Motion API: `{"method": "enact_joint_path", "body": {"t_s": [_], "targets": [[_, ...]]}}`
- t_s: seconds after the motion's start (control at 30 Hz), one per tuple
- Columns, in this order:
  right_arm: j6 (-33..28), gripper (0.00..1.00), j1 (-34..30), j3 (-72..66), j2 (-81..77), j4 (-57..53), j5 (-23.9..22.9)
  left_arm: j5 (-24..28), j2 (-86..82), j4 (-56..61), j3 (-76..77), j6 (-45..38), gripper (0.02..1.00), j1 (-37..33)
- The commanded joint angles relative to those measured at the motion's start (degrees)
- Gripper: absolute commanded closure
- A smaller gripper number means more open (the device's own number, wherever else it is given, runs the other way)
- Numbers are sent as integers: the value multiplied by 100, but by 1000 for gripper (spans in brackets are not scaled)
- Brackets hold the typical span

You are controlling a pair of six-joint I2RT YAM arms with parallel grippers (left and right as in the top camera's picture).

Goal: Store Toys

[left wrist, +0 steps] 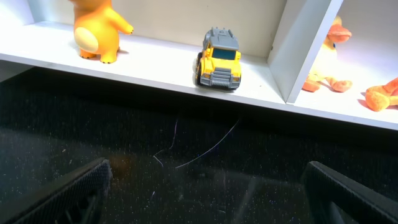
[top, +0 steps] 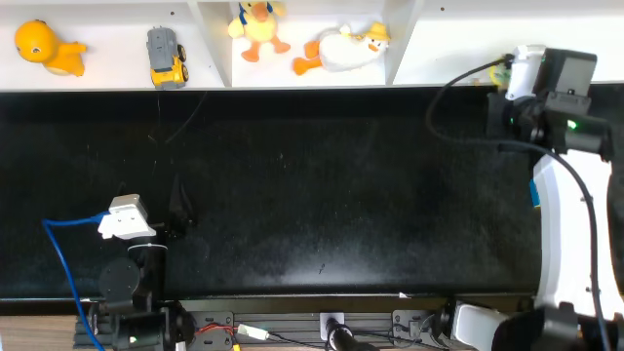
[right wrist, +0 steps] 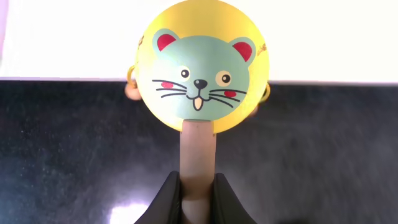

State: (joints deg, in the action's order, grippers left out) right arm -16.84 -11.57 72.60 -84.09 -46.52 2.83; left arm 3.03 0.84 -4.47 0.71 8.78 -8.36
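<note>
Grips wooden handle of rattle drum (right wrist: 202, 74) in clenched right hand (right wrist: 198, 186). Holds drum at table (top: 341, 195) 2 o'clock, beside shelf (top: 107, 73) edge. Shows left hand (left wrist: 206, 168) released, fingers wide apart, at 9 o'clock, facing yellow truck (left wrist: 219, 59) on shelf.

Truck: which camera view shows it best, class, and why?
The left wrist view: the truck faces the camera, close, standing on the white shelf. The top view gives it small, from above.

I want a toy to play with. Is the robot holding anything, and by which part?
Yes. The right end effector holds the cat-face rattle by the bottom of its wooden handle. The left end effector holds nothing.
</note>
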Motion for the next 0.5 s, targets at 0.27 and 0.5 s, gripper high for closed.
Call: {"method": "enact_joint_path", "body": {"t_s": [0.27,0.5], "targets": [[-374,954,442,-48,-944,1263,813,76,-68,7,-26,-129,20,-15],[-39,954,717,-48,-1327,2109,785,76,-68,9,-26,-129,23,-15]]}}
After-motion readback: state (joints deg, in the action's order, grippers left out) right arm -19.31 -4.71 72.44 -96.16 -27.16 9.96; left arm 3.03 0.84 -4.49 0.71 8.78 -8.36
